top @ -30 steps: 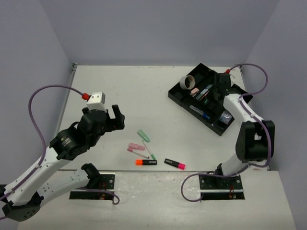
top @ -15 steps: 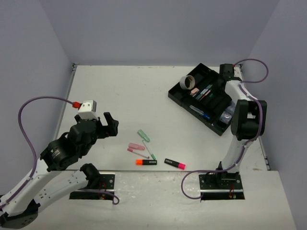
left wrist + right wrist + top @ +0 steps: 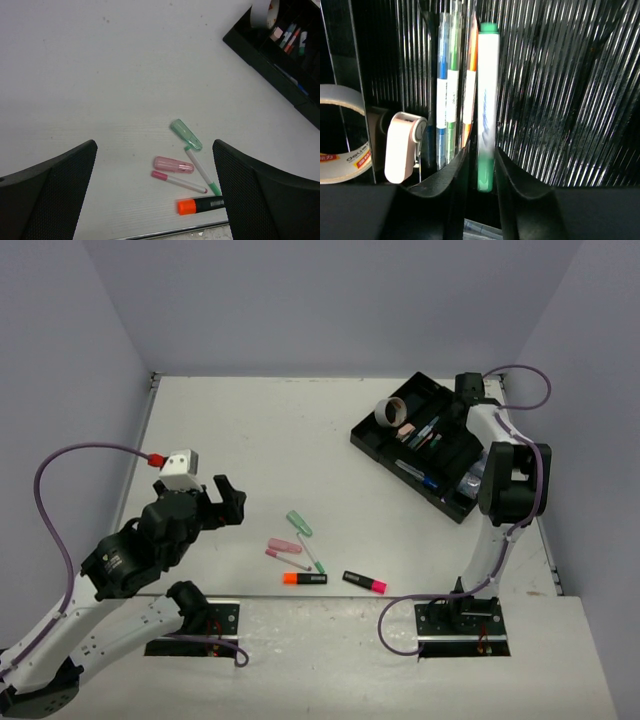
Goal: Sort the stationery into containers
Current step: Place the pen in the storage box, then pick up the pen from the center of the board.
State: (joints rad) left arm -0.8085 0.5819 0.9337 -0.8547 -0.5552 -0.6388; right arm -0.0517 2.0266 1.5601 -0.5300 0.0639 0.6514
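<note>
The black tray (image 3: 372, 439) sits at the far right. My right gripper (image 3: 463, 397) hangs over its far end, jaws slightly open. In the right wrist view a white pen with green ends (image 3: 487, 95) lies on the tray's ribbed floor (image 3: 560, 90) between that gripper's fingers (image 3: 481, 161), with a thin gap beside it. More pens (image 3: 447, 100), a small pink stapler (image 3: 402, 147) and the tape ring (image 3: 340, 132) lie to its left. My left gripper (image 3: 232, 498) stands wide open and empty above the table, left of loose stationery.
Near the front edge lie a green cap (image 3: 186, 134), a pink cap (image 3: 173, 164), a pink-tipped pen (image 3: 179, 182), a green-tipped pen (image 3: 201, 170), an orange-ended highlighter (image 3: 305, 578) and a pink-ended highlighter (image 3: 365, 582). Grey walls close in the table.
The right gripper's jaws have parted around the green-ended pen in the tray. The left arm has drawn back to the left and toward the near edge.
</note>
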